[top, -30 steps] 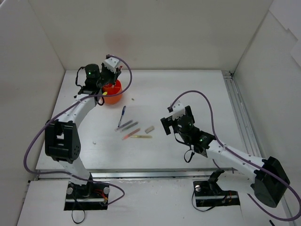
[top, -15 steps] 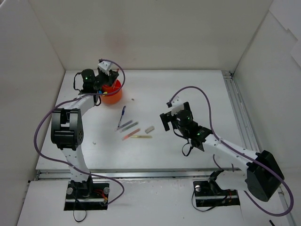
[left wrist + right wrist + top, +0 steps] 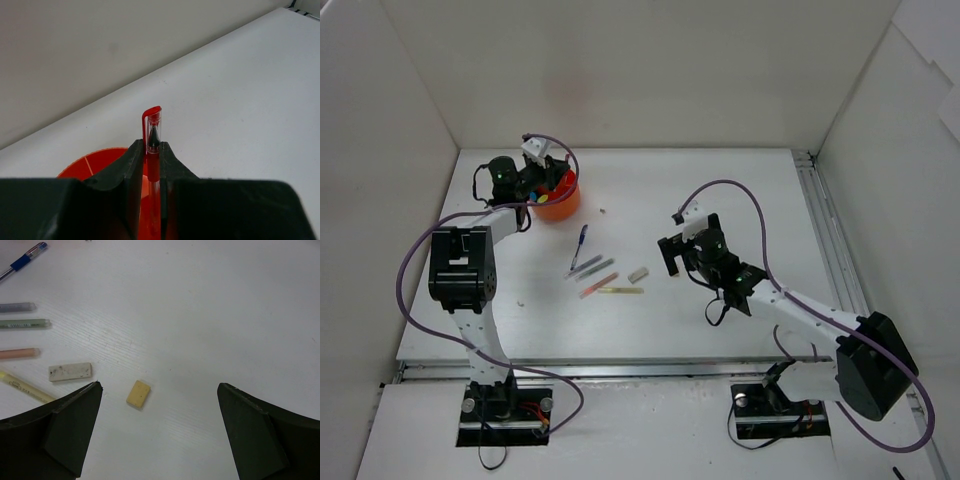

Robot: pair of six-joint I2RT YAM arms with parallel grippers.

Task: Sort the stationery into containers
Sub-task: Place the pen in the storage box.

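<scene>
My left gripper (image 3: 542, 172) is shut on a red pen (image 3: 152, 134), which stands up between the jaws over the orange organizer (image 3: 97, 162). The organizer (image 3: 560, 198) sits at the far left and holds a few coloured items. My right gripper (image 3: 159, 385) is open and empty, hovering over a small beige eraser (image 3: 138, 393); in the top view it (image 3: 672, 255) is right of the loose stationery. On the table lie a blue pen (image 3: 582, 240), two grey pens (image 3: 592, 266), a pinkish-red pen (image 3: 599, 285), a yellow pen (image 3: 620, 290) and a pale eraser (image 3: 638, 273).
White walls enclose the table on the left, back and right. A metal rail (image 3: 820, 230) runs along the right side. The left arm's cable (image 3: 415, 270) loops out to the left. A tiny scrap (image 3: 602, 211) lies near the organizer.
The left arm has folded back and its gripper has shifted left over the organizer with the red pen. The right gripper has crept slightly left and farther from the base.
</scene>
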